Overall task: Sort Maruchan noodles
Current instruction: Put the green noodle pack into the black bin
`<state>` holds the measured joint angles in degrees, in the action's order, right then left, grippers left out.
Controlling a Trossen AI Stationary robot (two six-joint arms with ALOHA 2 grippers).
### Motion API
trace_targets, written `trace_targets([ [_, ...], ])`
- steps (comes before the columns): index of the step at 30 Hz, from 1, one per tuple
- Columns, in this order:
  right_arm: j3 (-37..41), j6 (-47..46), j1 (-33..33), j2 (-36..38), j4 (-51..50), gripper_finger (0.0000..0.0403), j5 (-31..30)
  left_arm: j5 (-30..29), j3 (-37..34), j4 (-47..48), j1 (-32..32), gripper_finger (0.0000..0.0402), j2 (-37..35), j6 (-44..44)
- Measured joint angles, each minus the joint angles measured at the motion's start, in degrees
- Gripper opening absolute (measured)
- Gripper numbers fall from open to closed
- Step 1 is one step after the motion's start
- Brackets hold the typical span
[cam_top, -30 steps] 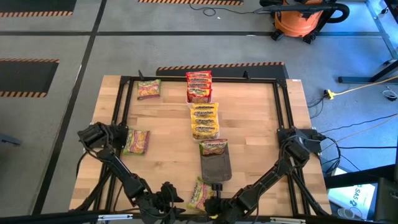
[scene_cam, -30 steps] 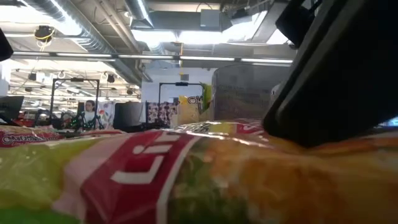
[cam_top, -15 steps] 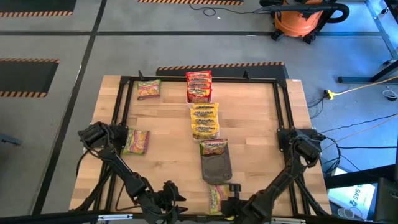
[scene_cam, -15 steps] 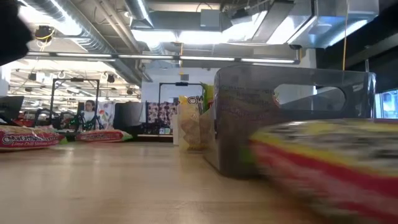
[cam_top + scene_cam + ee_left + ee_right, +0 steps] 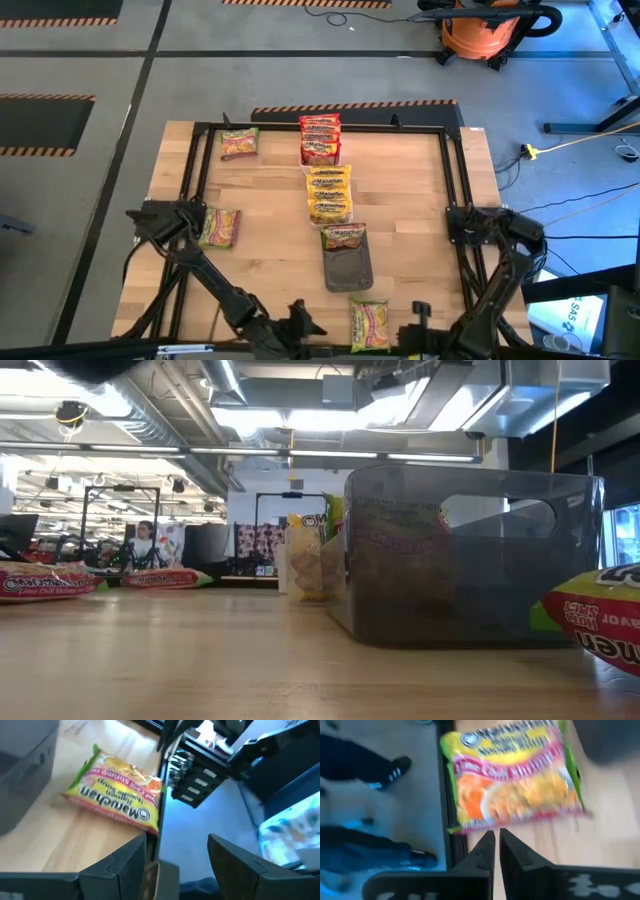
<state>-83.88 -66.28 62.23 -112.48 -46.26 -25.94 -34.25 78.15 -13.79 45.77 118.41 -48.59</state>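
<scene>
- Fingers of the left gripper (image 5: pixel 177 852) stand wide apart with nothing between them; in the left wrist view they frame the table's near edge.
- Right gripper (image 5: pixel 497 851): fingers pressed almost together, holding nothing, poised just beside the loose packet.
- Green-and-pink packet (image 5: pixel 368 323) lies flat on the wooden table (image 5: pixel 260 200) at its near edge, just in front of the dark tray (image 5: pixel 348 268). Same packet shows in the left wrist view (image 5: pixel 117 795) and the right wrist view (image 5: pixel 512 775).
- Both grippers sit low at the near edge in the high view, left one (image 5: pixel 300 325) to the left of that packet, right one (image 5: pixel 420 320) to its right; neither touches it.
- Dark tray holds one green-and-pink packet (image 5: pixel 343 237) at its far end; in the low view the tray (image 5: pixel 470 560) reads as a smoky translucent bin.
- Yellow packets (image 5: pixel 328 194) stacked in a column in the middle of the table, beyond the tray.
- Red-orange packets (image 5: pixel 320 138) stacked beyond the yellow ones, at the far edge.
- Two more green-and-pink packets lie apart on the left side: one at the far left corner (image 5: pixel 239 143), one by the left arm's base (image 5: pixel 219 227).
- A person (image 5: pixel 143 542) sits in the room behind, seen in the low view.
</scene>
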Motion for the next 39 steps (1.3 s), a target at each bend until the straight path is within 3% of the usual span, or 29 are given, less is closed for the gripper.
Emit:
trace_targets([
  [6,12.86,-19.50,2.15,5.15,11.71,0.0005,-2.00,1.15,10.14,3.13,-2.51,0.0206,7.96,8.34],
  [12,24.66,-28.04,1.52,7.17,30.82,0.0020,-0.11,6.96,15.14,3.14,-5.76,0.0206,13.72,11.66],
  [17,29.84,-30.97,0.63,7.23,41.06,0.0115,-0.19,10.90,15.53,3.53,-7.70,0.0206,15.79,11.44],
  [23,30.43,-31.01,-0.52,7.52,43.56,0.0262,-2.75,13.06,15.50,6.29,-9.15,0.0206,15.74,11.74],
  [28,30.43,-30.98,-2.72,7.33,43.23,0.0330,-4.57,15.00,15.50,7.97,-10.62,0.0206,15.72,11.73],
  [33,30.23,-30.82,-5.32,5.00,44.18,0.0345,-2.82,17.59,15.50,8.59,-12.41,0.0206,15.72,11.67],
  [39,30.26,-29.86,-5.61,3.25,48.85,0.0328,-5.14,19.00,15.50,8.86,-12.48,0.0206,15.70,11.59],
])
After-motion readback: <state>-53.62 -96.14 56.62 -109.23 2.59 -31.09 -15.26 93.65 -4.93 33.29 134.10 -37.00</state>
